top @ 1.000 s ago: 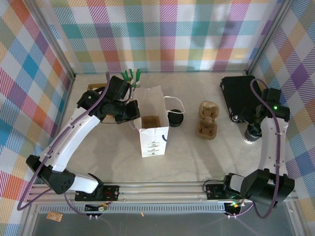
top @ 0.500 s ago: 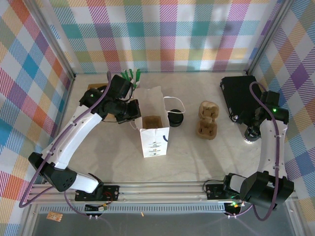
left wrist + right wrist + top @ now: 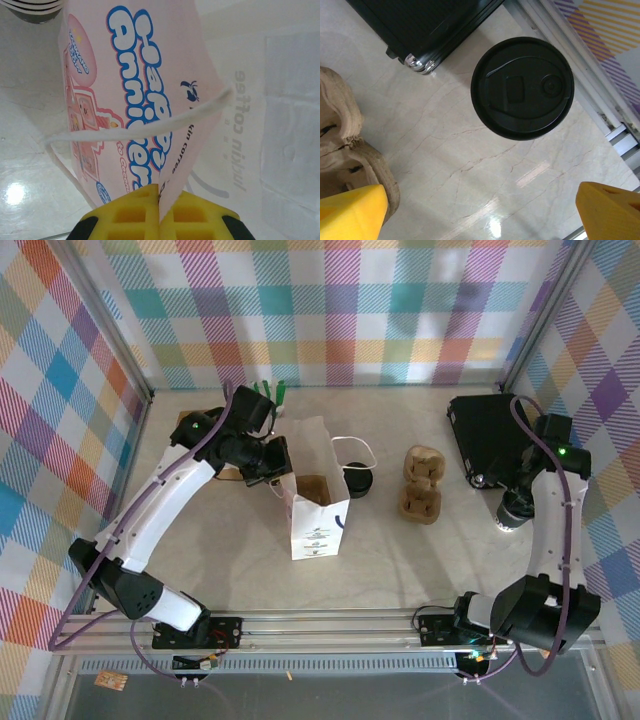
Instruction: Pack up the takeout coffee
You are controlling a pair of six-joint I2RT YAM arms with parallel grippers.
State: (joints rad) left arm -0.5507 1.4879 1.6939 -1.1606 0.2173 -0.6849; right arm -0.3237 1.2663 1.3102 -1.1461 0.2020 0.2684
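The takeout coffee is seen from straight above, apparently upright. Its round black lid is fitted on, with a raised tab and a small round dimple, and hides the sides. It stands just beside the black case's rounded corner, apart from it.

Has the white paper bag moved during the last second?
Yes. The paper bag has shifted slightly right, closer to the black lids.
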